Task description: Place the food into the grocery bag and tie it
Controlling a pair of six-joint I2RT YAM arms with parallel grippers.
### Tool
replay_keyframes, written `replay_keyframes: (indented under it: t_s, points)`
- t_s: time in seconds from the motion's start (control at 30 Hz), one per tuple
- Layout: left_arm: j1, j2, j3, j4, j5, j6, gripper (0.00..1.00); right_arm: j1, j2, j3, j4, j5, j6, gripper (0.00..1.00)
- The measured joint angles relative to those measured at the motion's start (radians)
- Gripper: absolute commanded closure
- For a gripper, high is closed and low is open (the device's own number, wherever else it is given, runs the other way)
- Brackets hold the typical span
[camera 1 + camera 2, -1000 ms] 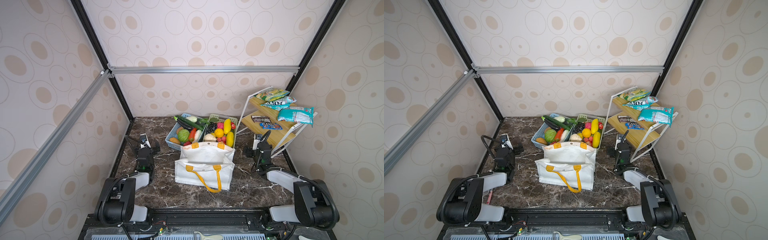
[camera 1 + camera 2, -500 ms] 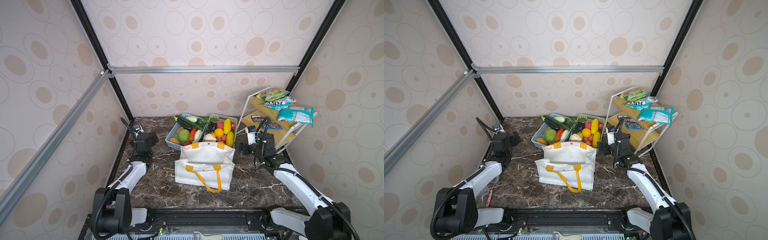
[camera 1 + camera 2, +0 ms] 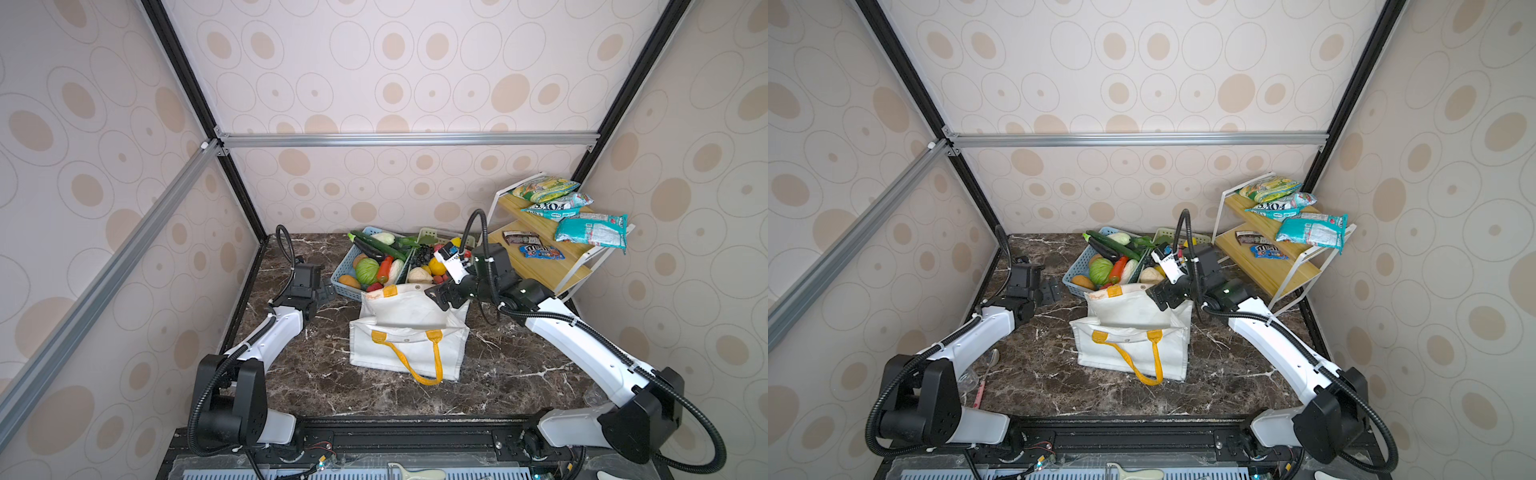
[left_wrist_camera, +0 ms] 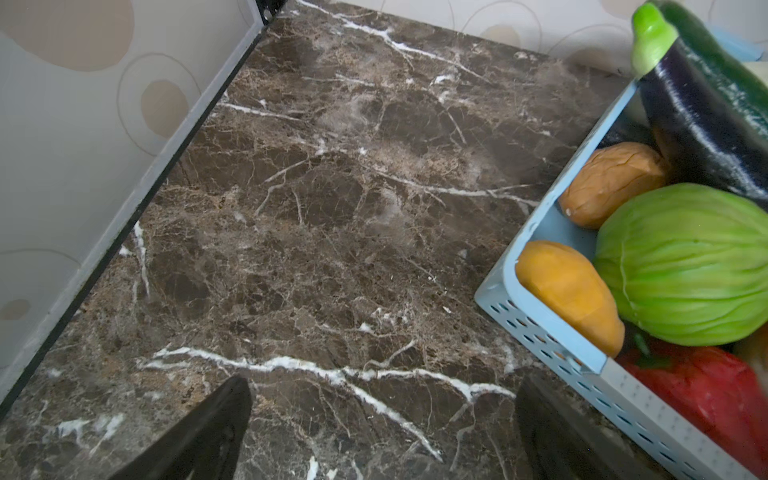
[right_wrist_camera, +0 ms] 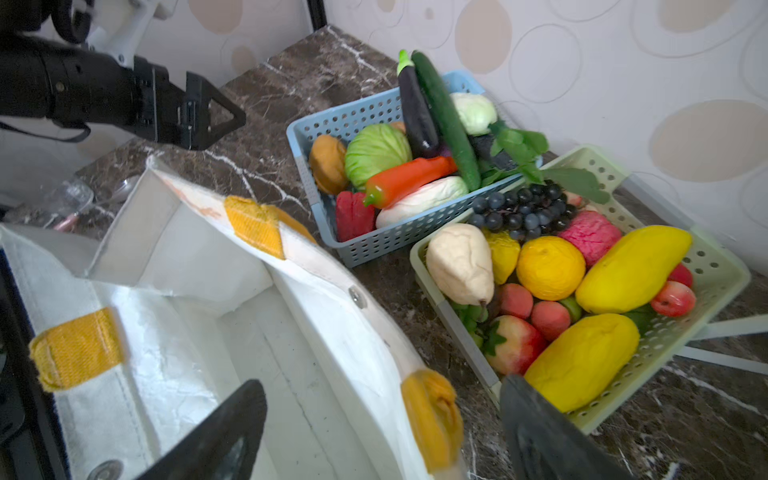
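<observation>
on the dark marble tabletop [image 3: 519, 365] the white grocery bag [image 3: 407, 345] stands open mid-table, just in front of the green basket [image 5: 723, 266] where the food [image 5: 548, 266] lies heaped, the right hand [image 5: 382, 384] spread wide and empty over the bag's far rim, the left hand [image 4: 384, 382] spread wide and empty above bare marble beside the blue basket [image 4: 540, 328].

Top views, pair: high above my bases, facing down and forward, far off; both hold the whole marble table [image 3: 311, 382]. My left wrist view: close over bare table and a blue basket [image 4: 536, 320] corner. My right wrist view: close over grocery bag [image 5: 324, 299] mouth and green basket [image 5: 715, 266]; shares the blue basket.
</observation>
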Motion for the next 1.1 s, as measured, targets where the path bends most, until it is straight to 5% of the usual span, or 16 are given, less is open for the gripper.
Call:
replay_keyframes:
  t_s: [0.5, 0.63, 0.97, 1.1]
  points:
    - [-0.003, -0.018, 0.042, -0.084, 0.037, -0.002, 0.01, 0.066, 0.306, 0.203, -0.09, 0.098, -0.143, 0.14]
    - [-0.003, -0.038, 0.047, -0.103, 0.047, 0.002, 0.01, 0.068, 0.319, 0.204, -0.13, 0.154, -0.19, 0.29]
    - [-0.004, -0.064, 0.11, -0.132, 0.139, 0.006, 0.01, 0.068, 0.306, 0.187, -0.177, 0.198, -0.271, 0.86]
    - [-0.004, -0.075, 0.138, -0.137, 0.179, 0.005, 0.01, 0.067, 0.299, 0.185, -0.185, 0.177, -0.275, 0.99]
